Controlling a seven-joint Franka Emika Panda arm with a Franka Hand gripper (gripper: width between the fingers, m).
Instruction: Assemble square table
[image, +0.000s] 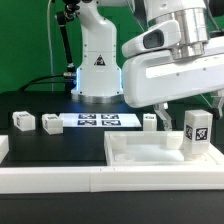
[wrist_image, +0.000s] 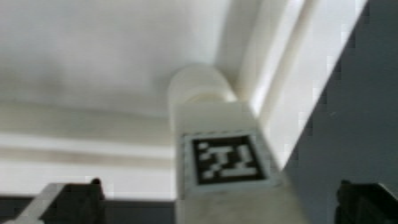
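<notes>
in the exterior view you get bright, even light from above. the black table (image: 40, 100) shows little glare, and the white square table slab (image: 150, 153) holds only soft shadows in its recess. the arm (image: 175, 60) close to the lens looks soft and nearly blown out. in the wrist view everything is blurred. the leg (wrist_image: 217, 120) washes into the pale surface behind it, yet its tag (wrist_image: 228, 160) is readable, and the lower corners fall dark.

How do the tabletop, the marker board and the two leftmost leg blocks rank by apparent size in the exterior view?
1. Tabletop, though it also lies nearest the camera.
2. Marker board.
3. Leftmost leg block and the leg block beside it: they look alike, so no ranking.
</notes>
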